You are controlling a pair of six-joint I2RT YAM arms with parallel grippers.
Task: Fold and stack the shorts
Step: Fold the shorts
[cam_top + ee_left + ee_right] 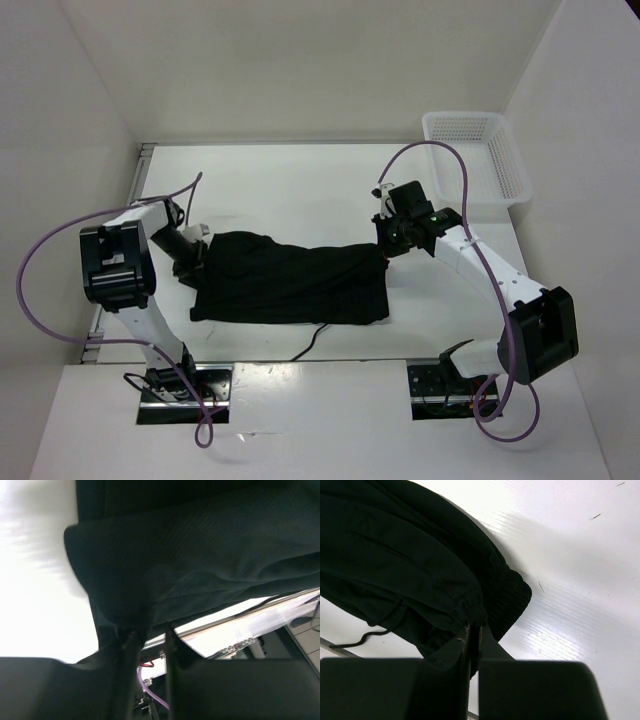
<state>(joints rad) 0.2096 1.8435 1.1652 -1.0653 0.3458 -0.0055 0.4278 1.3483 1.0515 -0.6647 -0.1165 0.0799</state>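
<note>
Black shorts [290, 280] held at the right end, spread across the middle of the white counter [300, 190].
The left gripper [196, 262] is closing its jaws on the cloth at the left end. The right gripper [388, 253] has its jaws pinched tight on the gathered waistband at the right end. The drawstring cord [312, 342] trails toward the near edge. A white mesh basket [478, 150] sits in the far right corner.

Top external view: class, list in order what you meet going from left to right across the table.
Left arm's fingers → black shorts → right arm's fingers → white mesh basket.
</note>
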